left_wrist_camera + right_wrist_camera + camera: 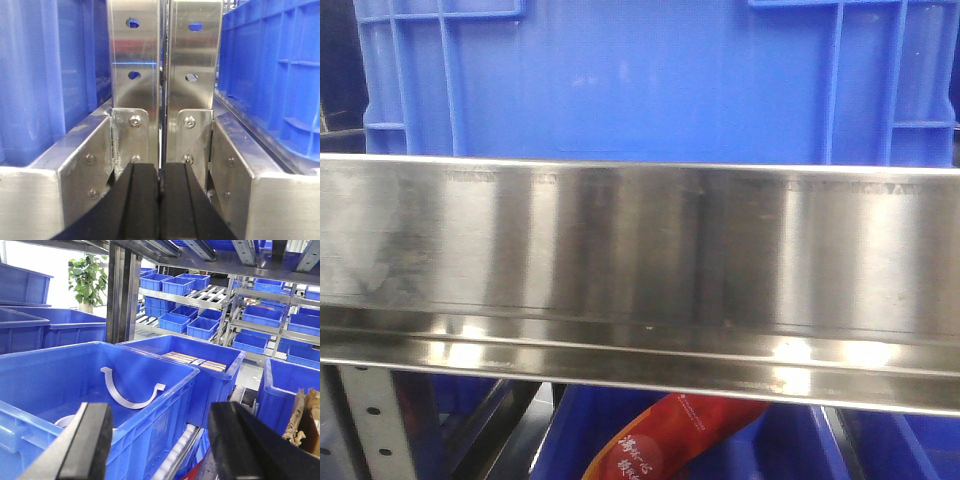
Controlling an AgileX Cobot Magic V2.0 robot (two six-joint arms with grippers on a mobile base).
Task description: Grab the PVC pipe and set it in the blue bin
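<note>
The left gripper (160, 205) has its two black fingers (137, 205) pressed together, nothing between them. Ahead stand two perforated steel uprights (135, 75), bolted to rails (75, 155). Blue bins (40, 75) flank both sides.

Left gripper (160, 210) closed; right gripper (160, 445) wide apart.

Curved pipe piece (131, 391), apparently PVC, inside near bin (150, 435).
</note>
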